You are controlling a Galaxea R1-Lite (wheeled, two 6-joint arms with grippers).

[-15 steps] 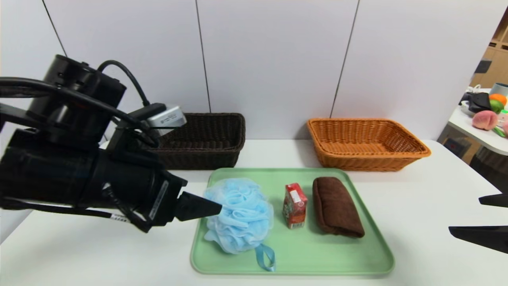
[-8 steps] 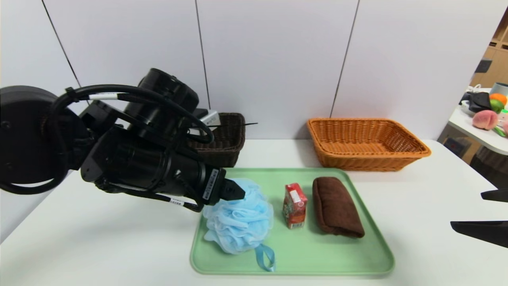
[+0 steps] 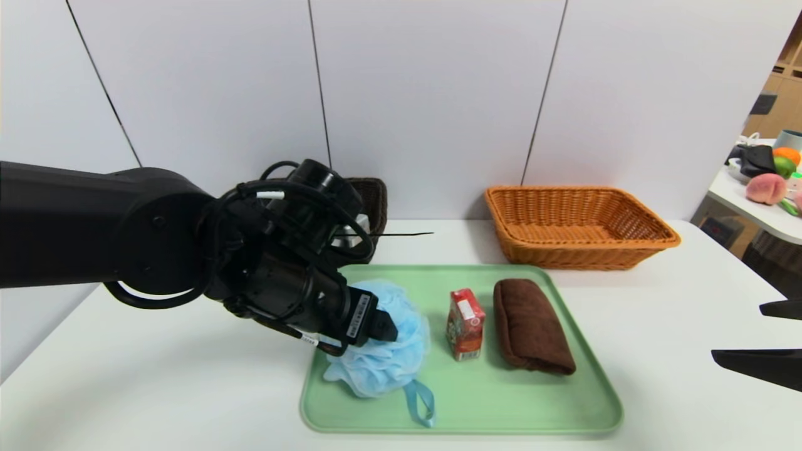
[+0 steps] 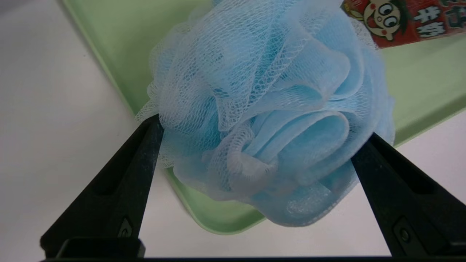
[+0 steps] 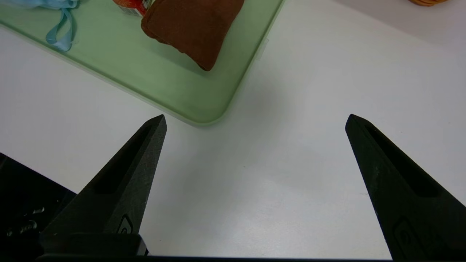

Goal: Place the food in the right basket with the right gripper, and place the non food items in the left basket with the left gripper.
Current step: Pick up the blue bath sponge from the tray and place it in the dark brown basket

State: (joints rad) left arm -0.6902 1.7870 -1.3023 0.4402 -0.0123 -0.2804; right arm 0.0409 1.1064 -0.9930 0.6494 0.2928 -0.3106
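Three things lie on the green tray (image 3: 583, 401); I judge I am at the first pick. My left gripper (image 4: 255, 145) angles down with jaws wide, straddling the blue bath puff (image 4: 269, 109), not yet closed. Next I should squeeze, then lift toward the dark left basket (image 3: 376, 200). My right gripper (image 5: 255, 123) hangs open over the surface.

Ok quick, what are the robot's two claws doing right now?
Left gripper: open, its fingers on either side of the blue bath puff, not squeezing it yet.
Right gripper: open and empty, above the white table beside the green tray.
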